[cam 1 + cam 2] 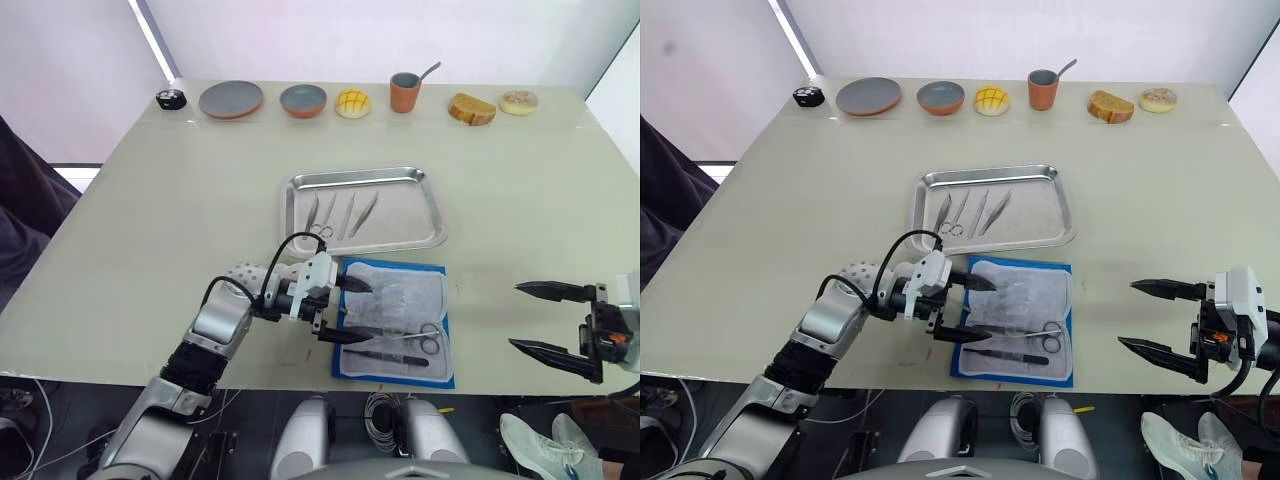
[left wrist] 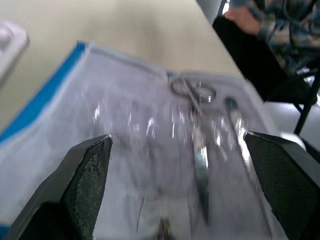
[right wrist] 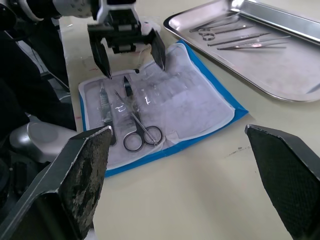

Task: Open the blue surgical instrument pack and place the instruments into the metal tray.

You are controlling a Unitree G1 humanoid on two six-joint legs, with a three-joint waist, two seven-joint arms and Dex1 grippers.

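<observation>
The blue surgical instrument pack (image 1: 400, 325) lies unfolded near the table's front edge, its clear inner sheet up. Ring-handled scissors (image 1: 412, 338) and a dark-handled tool (image 1: 385, 357) rest on it, with the scissors (image 2: 196, 132) also seen from the left wrist. My left gripper (image 1: 342, 312) hovers open over the pack's left edge, with nothing between its fingers. Several instruments (image 1: 340, 212) lie in the metal tray (image 1: 430, 232) just behind the pack. My right gripper (image 1: 545, 318) is open above bare table, well right of the pack.
Along the far edge stand two round grey plates (image 1: 231, 99), a small black object (image 1: 171, 98), pastries (image 1: 472, 107) and an orange cup with a spoon (image 1: 405, 92). A person's hand and patterned sleeve (image 2: 260, 25) are beyond the table's edge.
</observation>
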